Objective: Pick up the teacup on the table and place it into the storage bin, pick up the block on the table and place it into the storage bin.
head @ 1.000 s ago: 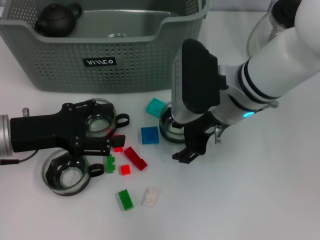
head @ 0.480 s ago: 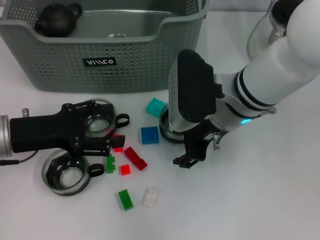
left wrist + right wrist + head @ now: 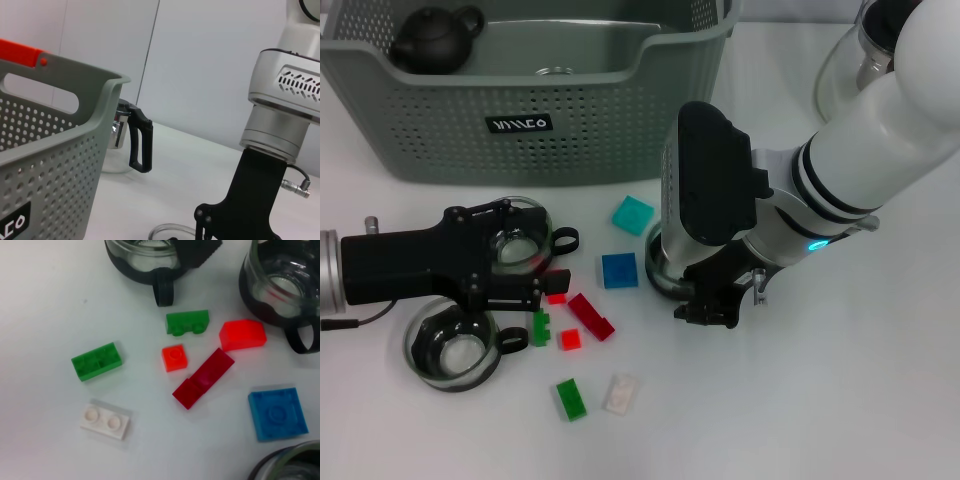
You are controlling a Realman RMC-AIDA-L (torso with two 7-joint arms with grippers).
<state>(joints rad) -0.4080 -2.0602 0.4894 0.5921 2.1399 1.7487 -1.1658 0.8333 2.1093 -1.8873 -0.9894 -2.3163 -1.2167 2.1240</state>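
Note:
Three glass teacups with black handles stand on the white table. One teacup sits under my right gripper, which hangs low right against it. Another teacup is partly covered by my left gripper, and the third teacup stands nearer the front left. Loose blocks lie between them: teal, blue, dark red, green and white. The grey-green storage bin stands behind.
A black teapot sits in the bin's left corner. A clear glass pot with a black handle stands at the back right. Small red and green blocks lie by the left gripper.
My right gripper has come down and shifted slightly forward around the teacup beside the blue block. The left arm has stayed still.

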